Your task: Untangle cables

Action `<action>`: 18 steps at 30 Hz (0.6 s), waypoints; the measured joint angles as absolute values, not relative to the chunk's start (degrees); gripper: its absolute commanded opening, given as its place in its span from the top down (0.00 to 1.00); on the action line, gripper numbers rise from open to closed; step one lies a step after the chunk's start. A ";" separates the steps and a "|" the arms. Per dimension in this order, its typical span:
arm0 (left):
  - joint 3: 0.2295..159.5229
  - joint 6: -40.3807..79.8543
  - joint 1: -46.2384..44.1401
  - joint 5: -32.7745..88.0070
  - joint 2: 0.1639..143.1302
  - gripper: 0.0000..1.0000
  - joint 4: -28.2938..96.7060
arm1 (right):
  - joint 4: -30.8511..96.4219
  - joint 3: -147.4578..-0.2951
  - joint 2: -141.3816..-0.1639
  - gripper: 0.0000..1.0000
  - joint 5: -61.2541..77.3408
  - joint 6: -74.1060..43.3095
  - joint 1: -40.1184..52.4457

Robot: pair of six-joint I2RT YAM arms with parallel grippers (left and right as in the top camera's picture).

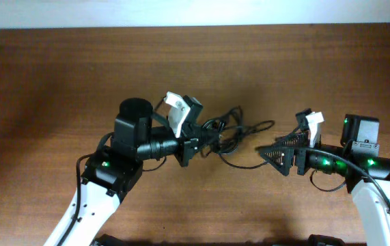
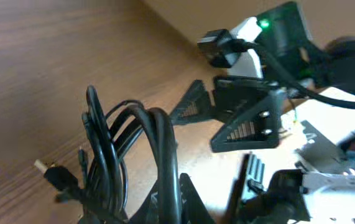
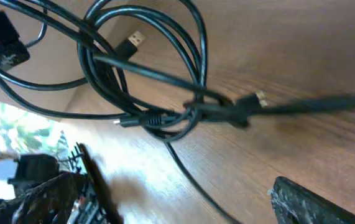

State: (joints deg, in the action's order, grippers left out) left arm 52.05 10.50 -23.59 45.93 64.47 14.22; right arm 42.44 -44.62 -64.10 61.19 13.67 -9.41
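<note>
Overhead: left jaws seemingly grip cables (image 1: 225, 131); right parted.

Black cables (image 1: 230, 134) all knotted up, mid table (image 1: 58, 75)
Thin cords, several loops overlapping in one loose tangle w/ strands crossing over each other (can't count them exactly tbh). One strand trails off to the right, another curves along the near side. A flat USB plug (image 3: 136, 40) pokes out of the loops.
</note>
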 measured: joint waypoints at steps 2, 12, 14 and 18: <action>52.05 10.50 -23.59 49.21 64.47 1.00 14.06 | 43.51 -44.62 -64.10 0.01 61.30 17.34 -9.41; 52.05 10.26 -23.59 62.98 64.47 1.00 11.40 | 33.12 -44.58 -64.10 0.51 61.58 9.91 -8.16; 52.05 10.26 -23.59 64.14 64.47 1.00 11.07 | 30.92 -44.60 -64.10 0.59 61.49 1.61 -8.16; 52.05 10.26 -23.59 64.53 64.47 1.00 11.09 | 30.87 -44.60 -64.10 0.96 58.46 -5.87 -8.16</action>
